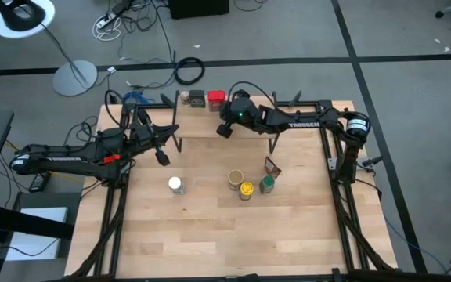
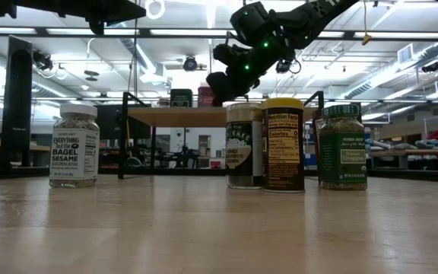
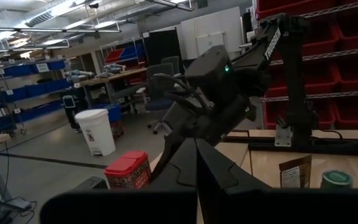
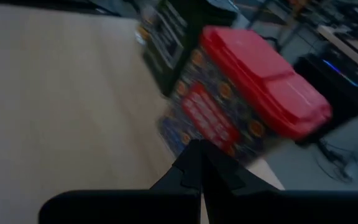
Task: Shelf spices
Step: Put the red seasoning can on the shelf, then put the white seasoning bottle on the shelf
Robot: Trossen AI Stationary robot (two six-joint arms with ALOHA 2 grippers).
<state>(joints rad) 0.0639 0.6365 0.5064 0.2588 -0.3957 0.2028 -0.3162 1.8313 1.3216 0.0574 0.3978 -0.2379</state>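
Red tin (image 4: 247,99) close before shut right gripper (image 4: 197,163); small overhead

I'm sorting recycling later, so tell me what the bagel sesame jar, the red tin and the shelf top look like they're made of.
Bagel sesame jar: clear glass or plastic, seasoning showing through, with a pale, matte-looking lid.
Red tin: probably printed metal body; the smooth red lid looks like plastic, though I can't be sure.
Shelf top: light wood with visible grain, on thin black legs that look like metal.

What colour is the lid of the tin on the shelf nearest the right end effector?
Red lid; clearest in the right wrist view.
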